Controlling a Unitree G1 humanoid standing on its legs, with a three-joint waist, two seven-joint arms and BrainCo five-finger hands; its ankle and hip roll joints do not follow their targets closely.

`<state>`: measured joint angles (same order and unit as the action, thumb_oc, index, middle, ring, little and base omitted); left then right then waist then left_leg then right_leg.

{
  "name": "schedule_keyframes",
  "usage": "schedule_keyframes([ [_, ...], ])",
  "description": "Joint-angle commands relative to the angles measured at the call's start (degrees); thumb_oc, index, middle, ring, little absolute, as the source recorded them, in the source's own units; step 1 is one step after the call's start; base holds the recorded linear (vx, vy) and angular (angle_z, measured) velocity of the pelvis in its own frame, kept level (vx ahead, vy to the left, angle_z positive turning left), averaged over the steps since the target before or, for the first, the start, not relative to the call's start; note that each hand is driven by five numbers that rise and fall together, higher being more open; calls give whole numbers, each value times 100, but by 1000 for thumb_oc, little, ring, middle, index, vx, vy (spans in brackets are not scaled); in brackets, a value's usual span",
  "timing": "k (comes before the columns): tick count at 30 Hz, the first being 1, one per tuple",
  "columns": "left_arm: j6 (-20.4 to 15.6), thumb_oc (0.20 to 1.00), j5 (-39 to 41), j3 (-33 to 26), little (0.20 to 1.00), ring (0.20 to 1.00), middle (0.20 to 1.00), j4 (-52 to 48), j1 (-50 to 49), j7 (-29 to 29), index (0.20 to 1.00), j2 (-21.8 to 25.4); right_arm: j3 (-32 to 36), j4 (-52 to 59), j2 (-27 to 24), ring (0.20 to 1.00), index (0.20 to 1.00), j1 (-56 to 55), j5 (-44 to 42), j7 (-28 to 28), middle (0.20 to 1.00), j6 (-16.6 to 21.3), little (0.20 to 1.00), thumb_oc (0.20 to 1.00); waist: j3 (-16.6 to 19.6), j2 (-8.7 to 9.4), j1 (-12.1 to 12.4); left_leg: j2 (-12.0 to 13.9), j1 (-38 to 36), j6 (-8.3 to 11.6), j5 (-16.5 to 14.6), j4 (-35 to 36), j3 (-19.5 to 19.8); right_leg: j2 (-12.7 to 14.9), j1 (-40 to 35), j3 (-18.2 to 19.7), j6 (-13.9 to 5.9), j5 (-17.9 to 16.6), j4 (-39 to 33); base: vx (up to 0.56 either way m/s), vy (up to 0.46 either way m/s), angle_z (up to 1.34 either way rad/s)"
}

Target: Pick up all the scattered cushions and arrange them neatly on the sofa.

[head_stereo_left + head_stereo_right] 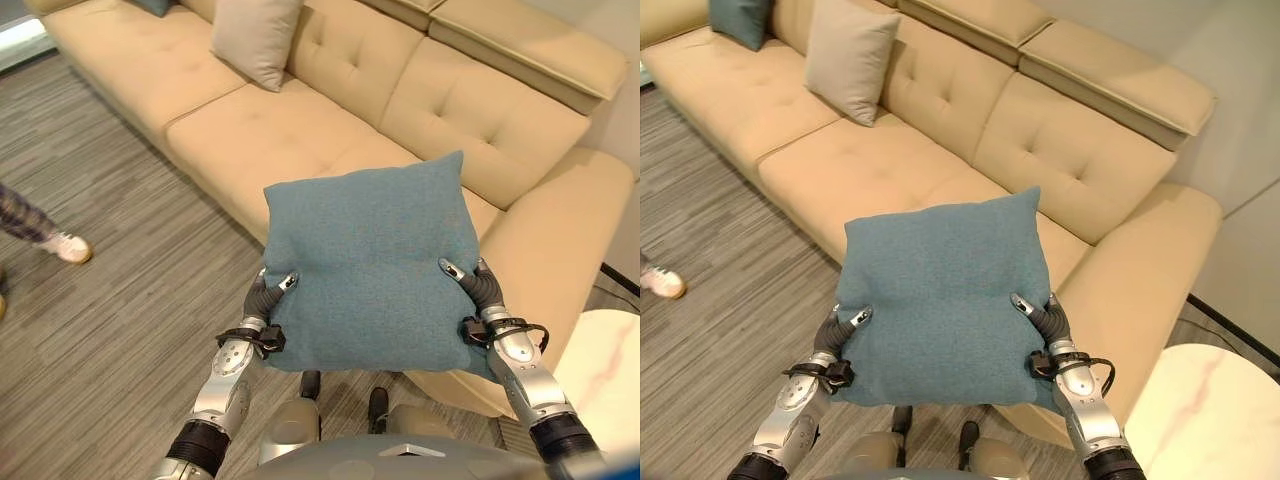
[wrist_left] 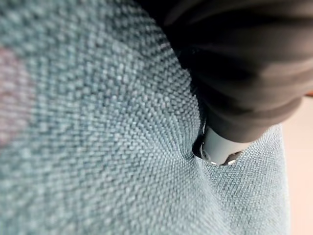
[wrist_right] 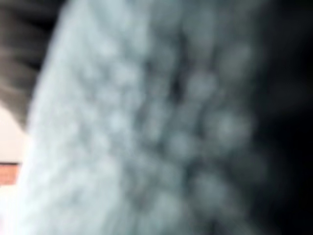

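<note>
Your left hand (image 1: 264, 296) and right hand (image 1: 481, 283) each pinched a side edge of the teal cushion (image 1: 372, 260), thumbs pressed against its front face, holding it flat above the sofa (image 1: 300, 140) front edge. A beige cushion (image 1: 255, 38) leaned against the backrest.

- We see a square teal-blue cushion (image 1: 372, 265) of woven fabric held up off the floor in front of the sofa (image 1: 300, 130), its face tilted toward the camera and one corner pointing up.
- We see a beige cushion (image 1: 848, 58) leaning upright against the tufted backrest of the tan sofa.
- We see another teal cushion (image 1: 738, 20) propped at the sofa's far end, partly cut off.
</note>
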<state>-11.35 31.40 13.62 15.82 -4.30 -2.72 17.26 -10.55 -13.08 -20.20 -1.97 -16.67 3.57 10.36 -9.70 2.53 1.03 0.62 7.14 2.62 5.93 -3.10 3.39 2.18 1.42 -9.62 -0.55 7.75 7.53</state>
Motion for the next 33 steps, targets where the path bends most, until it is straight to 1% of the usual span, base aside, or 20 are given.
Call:
schedule_keyframes([
  [1, -384, 200, 18, 43, 200, 200, 200, -652, 412, 292, 200, 1, 45, 619, 111, 200, 200, 319, -176, -57, 200, 526, 200, 200, 372, 450, -112, -101, 289, -19, -908, -488, -388, 131, -148, 277, -443, -651, -912, 67, 46, 3],
  [3, -393, 200, 9, -10, 200, 200, 200, -702, 413, 217, 200, 15, 55, 630, 112, 200, 200, 345, -193, -21, 200, 519, 200, 200, 383, 476, -81, 25, 473, 7, -738, -385, -424, 141, -162, 279, -433, -580, -910, 124, 109, -9],
  [5, -404, 200, -2, -18, 200, 200, 200, -744, 343, 237, 200, 15, 75, 641, 124, 200, 200, 326, -138, -14, 200, 526, 200, 200, 461, 449, -77, 118, 285, -3, -665, -98, -521, 125, -252, 255, -435, -491, -877, 235, 240, -25],
  [6, -381, 200, -49, -37, 200, 200, 200, -783, 266, 254, 200, 101, 33, 678, 171, 200, 200, 319, -137, -63, 200, 488, 200, 200, 547, 476, -55, 28, 161, -42, -707, -62, -448, 224, -271, 290, -492, -442, -763, 246, 280, -13],
  [8, -371, 200, -64, -73, 200, 200, 200, -864, 198, 280, 200, 155, -28, 674, 222, 200, 200, 353, -120, -120, 200, 484, 200, 200, 548, 499, -6, -42, 55, -129, -778, -56, -463, 302, -250, 383, -536, -381, -560, 176, 292, -18],
  [9, -363, 200, -88, -92, 200, 200, 200, -867, 194, 290, 200, 219, -89, 679, 294, 200, 200, 406, -97, -153, 200, 489, 200, 200, 544, 495, 26, -110, -49, -230, -842, 1, -468, 362, -150, 489, -596, -358, -239, 118, 299, -32],
  [10, -356, 200, -110, -91, 200, 200, 200, -880, 206, 293, 200, 258, -120, 682, 331, 200, 200, 432, -79, -179, 200, 484, 200, 200, 512, 500, 33, -138, -98, -274, -866, 8, -479, 387, -54, 542, -647, -386, 15, 84, 277, -34],
  [11, -346, 200, -120, -95, 200, 200, 200, -892, 218, 289, 200, 294, -133, 686, 349, 200, 200, 446, -68, -184, 200, 479, 200, 200, 459, 495, 32, -161, -127, -332, -882, -11, -489, 419, 60, 599, -692, -479, 339, 35, 196, -31],
  [14, -351, 200, -190, -113, 200, 200, 200, -908, 223, 275, 200, 364, -212, 721, 451, 200, 200, 492, -61, -203, 200, 502, 200, 200, 342, 428, 10, -172, -287, -442, -926, 35, -498, 386, 480, 689, -737, -623, 1133, 65, 192, -8],
  [18, -370, 200, -216, -74, 200, 200, 200, -910, 166, 308, 200, 314, -294, 681, 426, 200, 200, 529, -46, -254, 200, 503, 200, 200, 343, 414, -61, -348, -692, -502, -994, 299, -442, 53, 744, 575, -616, -625, 593, 176, 143, -18],
  [22, -380, 200, -207, -37, 200, 200, 200, -862, 221, 351, 200, 255, -249, 685, 380, 200, 200, 507, -89, -275, 200, 515, 200, 200, 320, 439, -138, -498, -939, -485, -1122, 371, -327, -119, 939, 298, -640, -854, -19, 168, 58, 2],
  [23, -387, 200, -202, 19, 200, 200, 200, -858, 276, 387, 200, 215, -181, 696, 361, 200, 200, 413, -79, -254, 200, 520, 200, 200, 313, 481, -200, -583, -991, -463, -1194, 306, -192, -179, 912, 358, -637, -901, -148, 205, 12, 16],
  [25, -392, 200, -232, 84, 200, 200, 200, -840, 310, 434, 200, 169, -85, 689, 336, 200, 200, 317, -67, -220, 200, 544, 200, 200, 367, 532, -246, -643, -1024, -410, -1298, 209, -89, -164, 762, 444, -593, -940, -308, 205, -26, 82],
  [27, -391, 200, -215, 156, 200, 200, 200, -835, 329, 484, 200, 114, -2, 690, 298, 200, 200, 235, -62, -193, 200, 542, 200, 200, 451, 542, -301, -681, -1060, -342, -1414, 61, -4, -152, 567, 489, -531, -979, -467, 246, -50, 103],
  [28, -385, 200, -221, 171, 200, 200, 200, -840, 289, 540, 200, 89, 64, 692, 235, 200, 200, 152, -77, -201, 200, 551, 200, 200, 543, 541, -353, -666, -1103, -275, -1555, -153, -42, -112, 354, 407, -486, -969, -585, 227, -47, 43],
  [29, -384, 200, -221, 171, 200, 200, 200, -841, 286, 540, 200, 87, 63, 694, 233, 200, 200, 149, -78, -201, 200, 551, 200, 200, 538, 537, -359, -663, -1101, -274, -1570, -174, -35, -115, 341, 399, -485, -971, -593, 287, -67, 42],
  [30, -353, 200, -188, 150, 200, 200, 200, -838, 243, 570, 200, 46, 117, 685, 171, 200, 200, 91, -117, -237, 200, 544, 200, 200, 559, 563, -366, -654, -921, -98, -1555, -923, -71, -115, 83, 480, -419, -940, -743, 129, -32, 40],
  [31, -353, 200, -188, 151, 200, 200, 200, -838, 243, 570, 200, 45, 118, 685, 170, 200, 200, 90, -118, -238, 200, 544, 200, 200, 559, 558, -364, -650, -903, -96, -1573, -957, -74, -120, 84, 480, -418, -944, -747, 155, -19, 32],
  [32, -341, 200, -158, 126, 200, 200, 200, -836, 248, 538, 200, 16, 97, 683, 154, 200, 200, 81, -172, -250, 200, 512, 200, 200, 505, 595, -310, -574, -581, -19, -1489, -1292, -104, -78, -17, 572, -390, -884, -787, 35, 18, 15],
  [33, -333, 200, -153, 120, 200, 200, 200, -844, 234, 550, 200, 10, 95, 665, 147, 200, 200, 100, -173, -250, 200, 506, 200, 200, 503, 611, -287, -533, -463, -46, -1575, -1271, -114, -70, -26, 611, -392, -862, -803, 58, 25, -2],
])
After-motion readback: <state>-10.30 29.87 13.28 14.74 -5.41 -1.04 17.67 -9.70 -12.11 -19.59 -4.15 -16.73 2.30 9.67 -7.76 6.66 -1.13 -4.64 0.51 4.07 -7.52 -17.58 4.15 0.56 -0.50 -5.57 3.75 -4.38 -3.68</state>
